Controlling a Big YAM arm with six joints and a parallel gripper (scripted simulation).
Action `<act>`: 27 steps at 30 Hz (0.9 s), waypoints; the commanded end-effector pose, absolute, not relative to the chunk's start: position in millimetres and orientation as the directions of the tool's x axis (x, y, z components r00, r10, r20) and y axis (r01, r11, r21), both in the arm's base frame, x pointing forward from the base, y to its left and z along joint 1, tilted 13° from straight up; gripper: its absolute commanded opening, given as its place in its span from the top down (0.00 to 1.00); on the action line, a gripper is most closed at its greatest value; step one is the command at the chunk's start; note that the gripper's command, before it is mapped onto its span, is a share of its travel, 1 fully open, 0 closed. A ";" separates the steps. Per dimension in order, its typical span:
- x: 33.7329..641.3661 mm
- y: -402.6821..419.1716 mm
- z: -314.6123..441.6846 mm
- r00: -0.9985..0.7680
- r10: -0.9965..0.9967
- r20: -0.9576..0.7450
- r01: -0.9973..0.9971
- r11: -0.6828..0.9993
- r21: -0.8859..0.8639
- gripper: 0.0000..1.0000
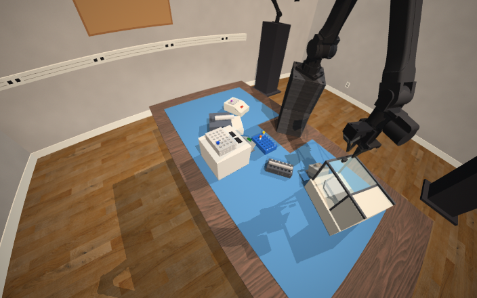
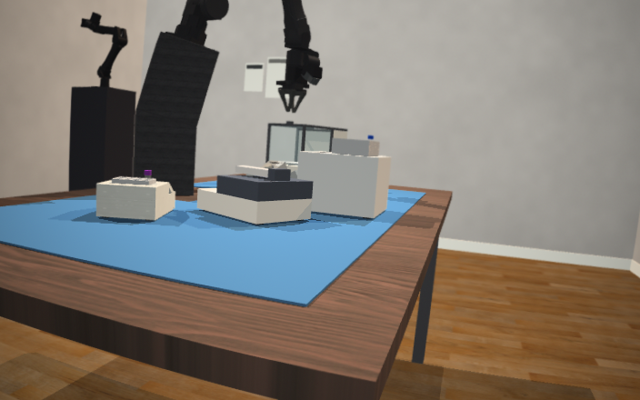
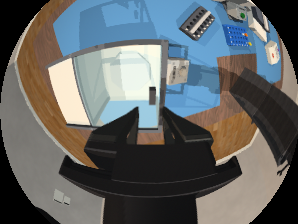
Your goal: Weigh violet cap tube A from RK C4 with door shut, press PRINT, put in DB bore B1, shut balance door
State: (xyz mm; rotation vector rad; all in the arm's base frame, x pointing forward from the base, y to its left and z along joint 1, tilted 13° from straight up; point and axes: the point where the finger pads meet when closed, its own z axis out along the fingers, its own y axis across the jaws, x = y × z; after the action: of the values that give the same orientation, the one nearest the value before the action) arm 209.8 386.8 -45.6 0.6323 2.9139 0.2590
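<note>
My gripper point(image 1: 351, 154) point(image 2: 291, 110) point(image 3: 150, 110) is partly open and empty, pointing down just above the front edge of the balance's glass box. The dark door handle point(image 1: 343, 160) point(image 2: 289, 122) point(image 3: 152, 95) is at that front edge, below the fingertips and not gripped. The glass door appears shut; the cream rear housing point(image 1: 374, 200) point(image 3: 69, 92) is uncovered. No tube shows inside the box. The violet-capped tube point(image 1: 232, 100) point(image 2: 147, 173) stands in the dry block point(image 1: 240, 112) point(image 2: 125, 203) at the far right; its exact bore and depth cannot be told. The balance's front point(image 3: 177, 71) shows no clearly readable lamp.
The blue tube rack point(image 1: 266, 147) point(image 3: 235, 36) holds yellow- and orange-capped tubes. The dark magnet block point(image 1: 278, 168) point(image 3: 197, 22) lies beyond the balance's front. A tall white station point(image 1: 225, 163) point(image 2: 339, 188) carries a blue-capped tube. A green cap point(image 1: 249, 139) point(image 3: 242, 16) shows beside it.
</note>
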 end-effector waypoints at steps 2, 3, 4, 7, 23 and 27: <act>208.6 390.3 -28.1 -0.895 0.433 -0.108 0.403 0.888 0.220 0.70; 207.9 390.1 -26.6 -0.895 0.433 -0.108 0.403 0.888 0.220 0.70; 206.9 390.2 -25.0 -0.896 0.431 -0.108 0.401 0.889 0.220 0.70; 205.1 390.1 -20.0 -0.897 0.429 -0.108 0.399 0.890 0.221 0.70; 210.0 392.4 -17.0 -0.897 0.428 -0.108 0.398 0.890 0.224 0.70; 210.0 392.4 -17.0 -0.897 0.428 -0.108 0.398 0.890 0.224 0.70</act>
State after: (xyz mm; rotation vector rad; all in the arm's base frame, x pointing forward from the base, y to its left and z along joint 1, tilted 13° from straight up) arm 206.7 384.4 -24.8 0.6330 2.9123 0.2631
